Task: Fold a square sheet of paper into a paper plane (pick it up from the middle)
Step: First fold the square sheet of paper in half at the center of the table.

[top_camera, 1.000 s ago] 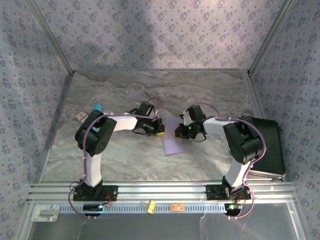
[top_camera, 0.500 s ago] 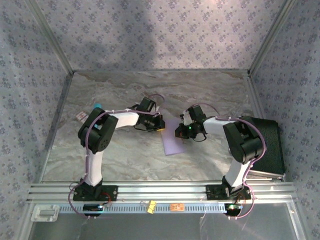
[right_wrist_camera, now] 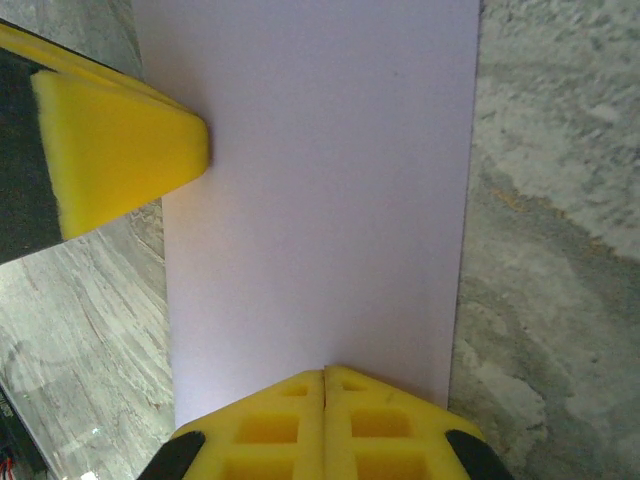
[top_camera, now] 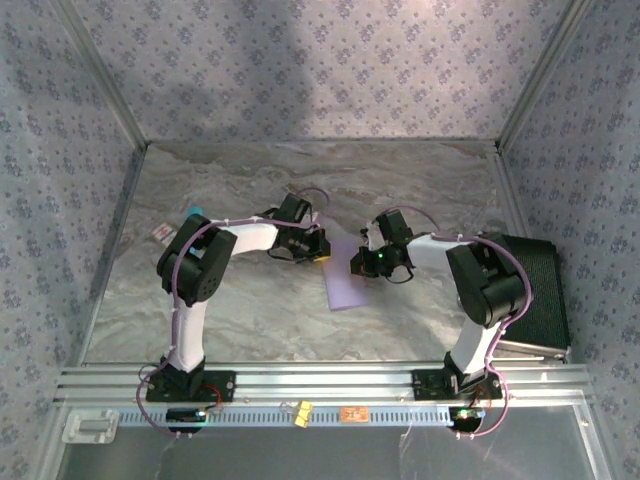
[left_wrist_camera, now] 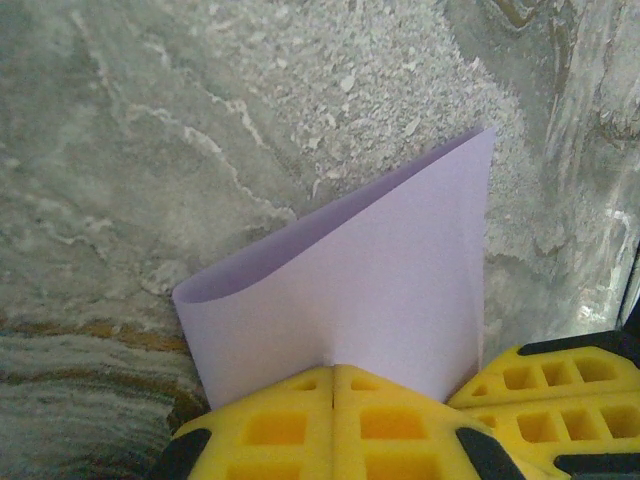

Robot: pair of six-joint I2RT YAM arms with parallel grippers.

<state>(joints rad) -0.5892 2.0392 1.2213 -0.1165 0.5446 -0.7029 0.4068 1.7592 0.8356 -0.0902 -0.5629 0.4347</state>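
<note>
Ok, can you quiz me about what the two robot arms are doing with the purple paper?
1. True or false: the left gripper is shut on the purple paper.
2. What colour are the gripper pads? A green, B yellow, C red.
3. How many grippers pinch the paper?
Key: 1 false: it is shut and presses on the paper from above. 2 B. 3 none: both grippers only press on it.

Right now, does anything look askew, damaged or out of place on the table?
The square sheet of paper is doubled over, but its fold bulges as a loose loop, not a flat crease. The left end effector and right end effector are both shut and pressing on it. No tears visible.
</note>
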